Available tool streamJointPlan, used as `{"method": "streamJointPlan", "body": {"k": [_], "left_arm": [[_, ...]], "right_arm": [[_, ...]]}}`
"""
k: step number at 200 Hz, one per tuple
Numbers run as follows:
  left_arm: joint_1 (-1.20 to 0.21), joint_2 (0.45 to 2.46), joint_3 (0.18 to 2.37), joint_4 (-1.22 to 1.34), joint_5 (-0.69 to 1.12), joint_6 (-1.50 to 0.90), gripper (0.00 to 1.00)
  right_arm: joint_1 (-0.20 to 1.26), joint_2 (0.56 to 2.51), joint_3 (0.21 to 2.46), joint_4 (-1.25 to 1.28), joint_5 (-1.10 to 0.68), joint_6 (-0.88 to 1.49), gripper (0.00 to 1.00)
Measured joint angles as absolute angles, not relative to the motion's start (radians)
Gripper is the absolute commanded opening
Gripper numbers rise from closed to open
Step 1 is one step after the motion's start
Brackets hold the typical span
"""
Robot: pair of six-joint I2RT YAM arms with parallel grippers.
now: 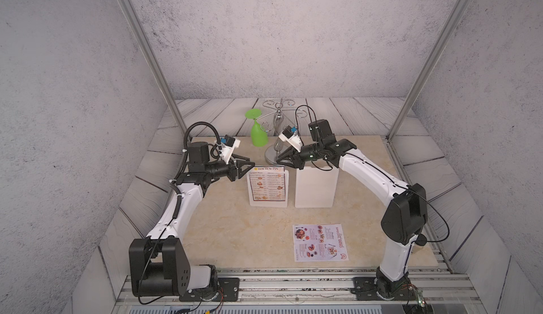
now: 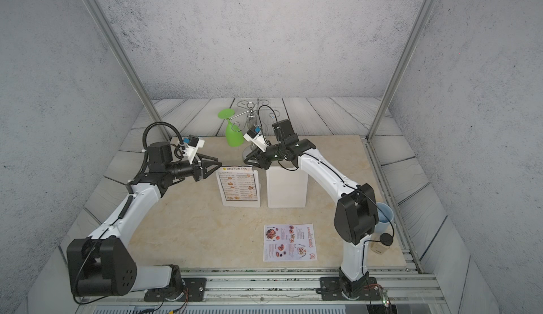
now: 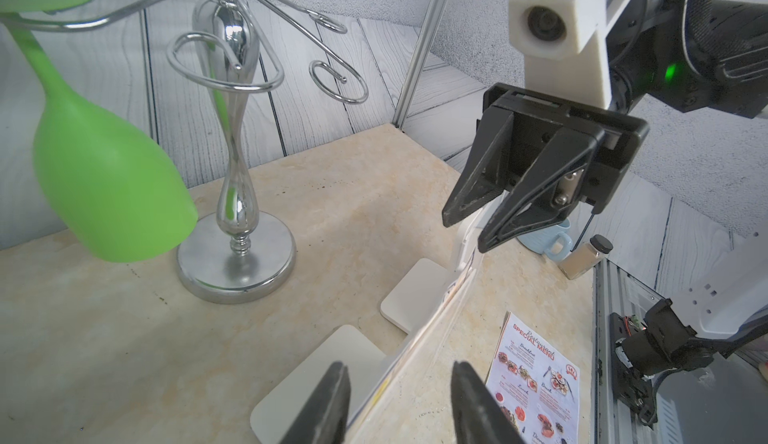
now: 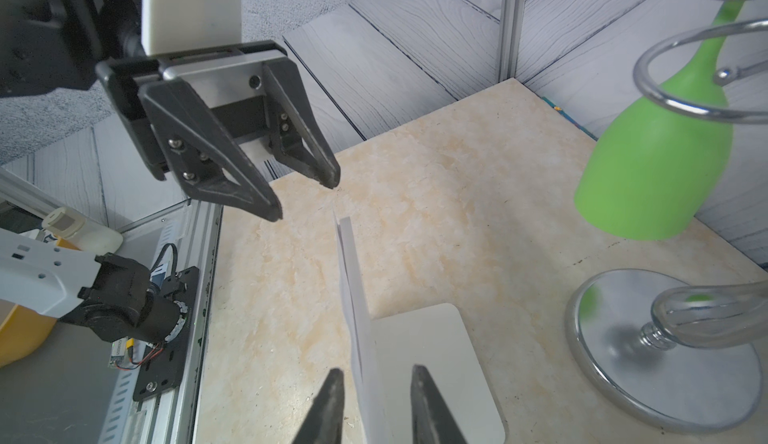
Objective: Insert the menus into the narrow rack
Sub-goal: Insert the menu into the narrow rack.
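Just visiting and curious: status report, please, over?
Left gripper, right gripper open at white rack top. Dim Sum Inn menu upright in it; Special Menu flat on table. Green glass behind, not blocking.

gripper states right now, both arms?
Left gripper: open, holding nothing.
Right gripper: open, holding nothing.

My left arm (image 1: 173,209) and right arm (image 1: 370,171) bend inward, wrists level. The left pincer (image 1: 252,165) and right pincer (image 1: 278,161) face each other, close but apart, jaws parted on both.
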State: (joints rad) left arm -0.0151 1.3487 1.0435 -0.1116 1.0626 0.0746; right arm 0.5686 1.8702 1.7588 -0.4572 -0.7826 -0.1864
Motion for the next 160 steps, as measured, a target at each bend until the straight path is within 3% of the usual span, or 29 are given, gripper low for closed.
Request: {"method": "streamJointPlan", "body": {"k": [57, 160], "left_arm": [[-0.015, 1.344, 1.038, -0.080, 1.062, 0.055, 0.45], [-0.015, 1.343, 1.034, -0.078, 1.062, 0.052, 0.45]], "right_arm": [[0.569, 1.870, 1.750, -0.450, -0.778, -0.171, 0.08], [0.574, 1.870, 1.680, -0.406, -0.779, -0.159, 0.02]]}}
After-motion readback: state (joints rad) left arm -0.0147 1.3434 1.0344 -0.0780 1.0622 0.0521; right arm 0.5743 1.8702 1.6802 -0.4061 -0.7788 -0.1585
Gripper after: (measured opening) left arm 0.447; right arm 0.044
